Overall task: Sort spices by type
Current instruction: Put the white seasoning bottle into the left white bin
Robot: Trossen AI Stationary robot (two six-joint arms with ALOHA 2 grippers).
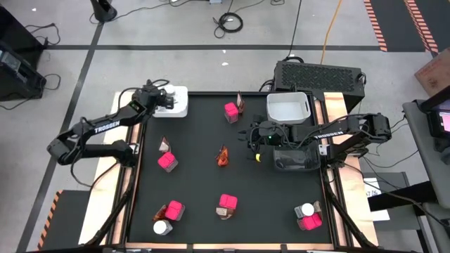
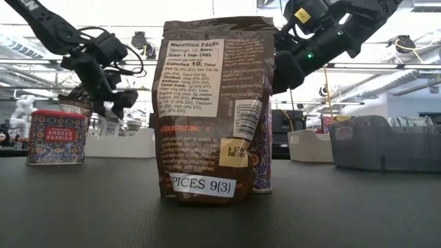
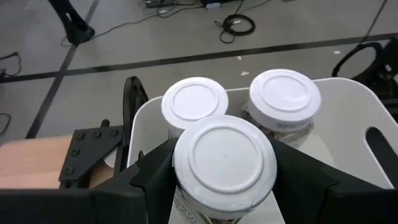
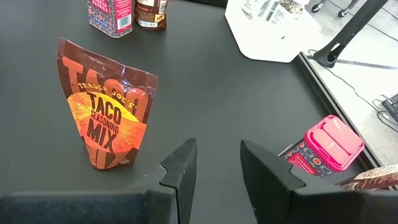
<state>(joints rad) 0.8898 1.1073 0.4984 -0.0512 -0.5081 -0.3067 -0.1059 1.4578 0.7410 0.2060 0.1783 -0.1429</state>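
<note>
Left wrist view: the left gripper (image 3: 224,186) was closed around a white-capped jar (image 3: 224,163), one dark finger on either side of its body, the jar held over the small white bin (image 3: 357,118). Two more capped jars (image 3: 194,104) (image 3: 285,94) stood upright inside that bin, just beyond the held one. In the high view this gripper (image 1: 163,100) sat at about 10 o'clock on the black table (image 1: 197,176), over the small white bin (image 1: 181,107) at the table's far-left corner.

The right gripper (image 4: 217,163) was empty, its fingers partly apart with black table showing between them. A Taco Seasoning Mix sachet (image 4: 107,118) stood upright near it, not touched; in the high view the gripper (image 1: 247,138) lay at about 3 o'clock from this sachet (image 1: 223,156), which stood near table centre.

Remaining stock, high view:
- Pink box (image 1: 230,111) with a sachet (image 1: 240,102) beside it, 12 o'clock.
- Pink box (image 1: 167,161) with a sachet (image 1: 164,145) touching it, 9 o'clock.
- Pink box (image 1: 174,209), a sachet and a jar (image 1: 162,228) close together, 7 o'clock.
- Pink box (image 1: 228,203), 6 o'clock.
- Pink box (image 1: 311,222) and jar (image 1: 305,210), 4 o'clock.

A larger white bin (image 1: 288,107) stood at 1 o'clock, with a dark bin (image 1: 295,160) at 3 o'clock under the right arm.
</note>
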